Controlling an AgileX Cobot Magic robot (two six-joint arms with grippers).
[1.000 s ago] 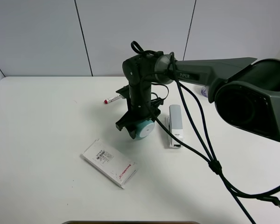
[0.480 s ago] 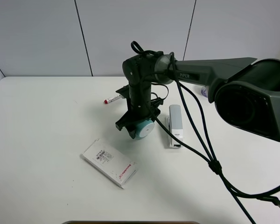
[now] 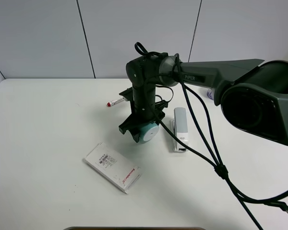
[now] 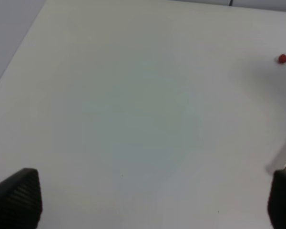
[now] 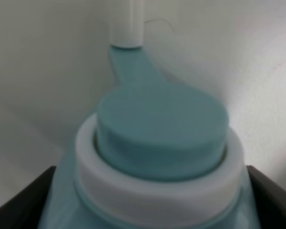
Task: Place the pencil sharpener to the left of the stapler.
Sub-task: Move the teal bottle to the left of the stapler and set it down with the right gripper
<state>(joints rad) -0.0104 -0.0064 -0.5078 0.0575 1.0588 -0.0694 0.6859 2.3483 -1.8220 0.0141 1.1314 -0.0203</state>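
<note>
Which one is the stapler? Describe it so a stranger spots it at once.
Start at the white table and find the black right gripper clamping the teal sharpener near its middle. The stapler lies just right of that sharpener in the high view. It is slim, long and grey-white, unlike the flat packet or red-capped marker.

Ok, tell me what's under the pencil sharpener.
Only bare white table shows around the pencil sharpener, clamped in the right gripper. The spot directly beneath is hidden by its body.

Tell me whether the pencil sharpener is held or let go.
Held: fingers of the right gripper press both sides of the pencil sharpener. Whether it rests on the table, cannot tell.
</note>
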